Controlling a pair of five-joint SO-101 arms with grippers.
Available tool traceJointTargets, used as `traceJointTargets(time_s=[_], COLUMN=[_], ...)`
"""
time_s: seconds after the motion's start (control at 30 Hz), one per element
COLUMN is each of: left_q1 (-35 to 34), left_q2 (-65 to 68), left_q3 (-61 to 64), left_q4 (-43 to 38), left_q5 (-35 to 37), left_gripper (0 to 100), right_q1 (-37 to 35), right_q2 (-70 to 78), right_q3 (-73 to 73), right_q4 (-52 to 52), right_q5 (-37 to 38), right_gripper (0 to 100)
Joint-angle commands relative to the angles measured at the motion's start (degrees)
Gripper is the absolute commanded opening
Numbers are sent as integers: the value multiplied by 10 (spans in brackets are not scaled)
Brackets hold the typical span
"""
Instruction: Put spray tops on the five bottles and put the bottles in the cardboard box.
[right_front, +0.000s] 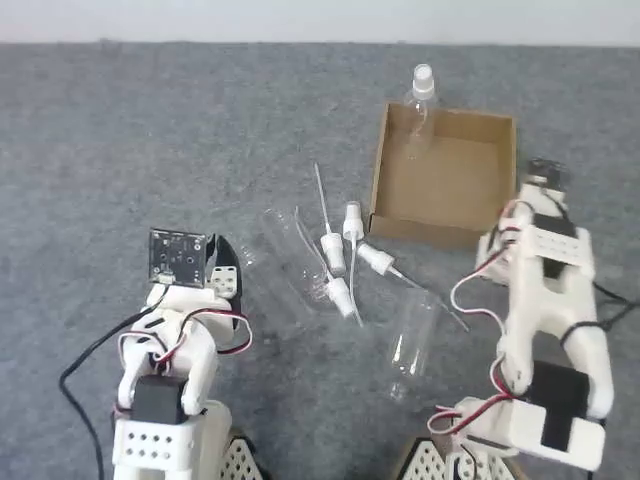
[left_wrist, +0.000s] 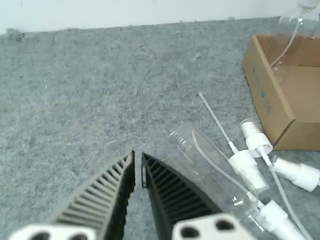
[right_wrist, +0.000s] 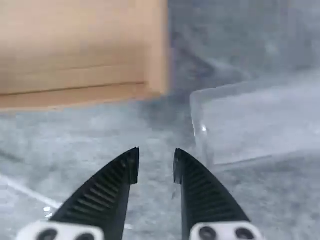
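The cardboard box (right_front: 440, 232) sits at the upper right of the high view on the grey tabletop (right_front: 150, 130). One capped bottle (right_front: 420, 100) stands upright in the box's upper left corner. Left of the box, near the middle of the frame, four loose spray tops (right_front: 333, 247) lie close together with their thin tubes pointing different ways. A clear uncapped bottle (right_front: 285, 265) lies on its side just left of them. Another open bottle (right_front: 413, 340) lies below the box, right of centre.

The left gripper (left_wrist: 137, 157) is at the lower left of the high view. Its jaws are pressed nearly together on nothing, pointing at bare carpet beside the lying bottle. In the right wrist view, the right gripper (right_wrist: 156, 155) has its jaws slightly spread and empty above the carpet. It is near the box's outer wall and the bottom of a clear bottle.
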Motion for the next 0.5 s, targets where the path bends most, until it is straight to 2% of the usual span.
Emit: traceJointTargets(time_s=[0.0,0.13,0.33,0.47], left_q1=[4,4,4,4], left_q2=[-11,-11,-11,-11], left_q3=[-4,-3,-3,-3], left_q4=[-4,-4,-4,-4], left_q5=[5,5,5,5], left_gripper=[12,12,12,12], right_q1=[31,56,78,99], right_q2=[-23,-89,-221,-269], right_q3=[-40,-47,-69,-76], right_q4=[7,51,131,128], right_q5=[11,11,6,-40], right_gripper=[78,85,200,216])
